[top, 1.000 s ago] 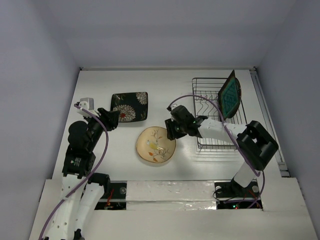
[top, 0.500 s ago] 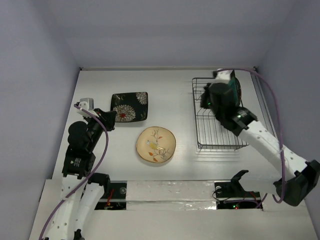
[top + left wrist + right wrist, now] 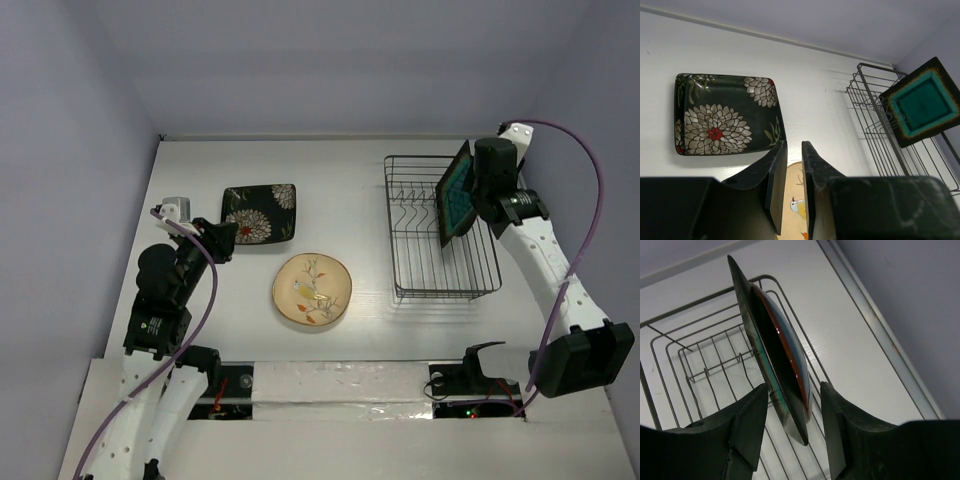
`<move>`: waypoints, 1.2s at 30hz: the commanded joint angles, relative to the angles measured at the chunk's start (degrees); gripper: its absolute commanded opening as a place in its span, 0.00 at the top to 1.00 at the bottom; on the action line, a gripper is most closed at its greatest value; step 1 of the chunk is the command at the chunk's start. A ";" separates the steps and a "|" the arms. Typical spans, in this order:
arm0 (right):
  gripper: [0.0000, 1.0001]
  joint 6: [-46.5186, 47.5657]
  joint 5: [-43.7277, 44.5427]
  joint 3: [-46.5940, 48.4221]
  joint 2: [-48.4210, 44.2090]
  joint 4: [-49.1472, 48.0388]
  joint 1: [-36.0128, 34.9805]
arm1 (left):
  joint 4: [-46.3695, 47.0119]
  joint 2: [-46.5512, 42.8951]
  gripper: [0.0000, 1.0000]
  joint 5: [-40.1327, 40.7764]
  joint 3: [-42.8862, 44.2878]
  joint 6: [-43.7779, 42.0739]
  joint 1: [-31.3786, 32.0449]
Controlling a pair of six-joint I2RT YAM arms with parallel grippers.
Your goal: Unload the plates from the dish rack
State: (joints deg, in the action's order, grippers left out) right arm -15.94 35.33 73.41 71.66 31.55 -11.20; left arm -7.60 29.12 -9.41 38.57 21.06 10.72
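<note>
The dish rack (image 3: pixel 440 250) stands at the right, and a dark square plate with a teal centre (image 3: pixel 457 192) leans upright in it. In the right wrist view a glossy plate with a red-blue rim (image 3: pixel 792 360) lies against the back of the square plate (image 3: pixel 762 335). My right gripper (image 3: pixel 482 200) (image 3: pixel 792 407) is open, its jaws either side of both plates' edge with a gap on each side. The black square flower plate (image 3: pixel 259 212) (image 3: pixel 720 120) and the cream round plate (image 3: pixel 312 290) lie flat on the table. My left gripper (image 3: pixel 225 238) (image 3: pixel 794 150) hovers near them, slightly open and holding nothing.
The rack's wire prongs (image 3: pixel 715 365) run to the left of the two plates. A raised rail (image 3: pixel 535 240) borders the table just right of the rack (image 3: pixel 875 130). The white back wall stands close behind the rack.
My right arm has swung from beside the cream plate over to the rack's right side, and its jaws now straddle the upright plates. The left arm has hardly moved.
</note>
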 commanded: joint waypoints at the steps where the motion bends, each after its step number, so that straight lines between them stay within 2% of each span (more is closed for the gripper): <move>1: 0.49 1.18 -3.16 1.13 0.32 -0.08 0.48 | 2.06 -0.03 0.85 -0.17 1.34 -0.32 0.79; 7: 0.53 1.18 -5.80 0.51 3.05 -0.26 0.48 | 1.71 -0.65 0.85 0.01 1.34 -0.40 0.79; 15: 0.53 1.53 -7.38 1.30 6.48 -0.26 0.48 | 1.79 -0.73 0.84 0.27 1.33 -0.40 0.79; 20: 0.67 2.06 -9.49 1.56 7.53 -0.44 0.48 | 1.79 -0.65 0.84 0.36 1.25 -0.40 0.79; 24: 0.66 2.41 -10.11 2.09 9.72 -0.26 0.48 | 1.80 -0.65 0.84 0.36 1.25 -0.32 0.79; 27: 0.62 2.23 -9.85 2.62 11.92 -0.26 0.48 | 1.97 -0.65 0.84 0.36 1.25 -0.40 0.79; 32: 0.60 3.02 -8.53 3.41 11.75 -0.70 0.48 | 1.88 -0.65 0.83 0.44 1.25 -0.32 0.79; 33: 0.62 3.29 -8.18 3.67 11.66 -0.61 0.48 | 1.97 -0.65 0.83 0.44 1.25 -0.32 0.79; 36: 0.79 3.90 -7.12 4.46 10.96 -0.35 0.48 | 1.97 -0.56 0.83 0.36 1.25 -0.32 0.79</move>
State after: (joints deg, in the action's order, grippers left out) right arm -11.55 28.56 74.56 83.72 32.34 -10.52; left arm -7.60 29.02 -9.17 38.57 21.06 11.20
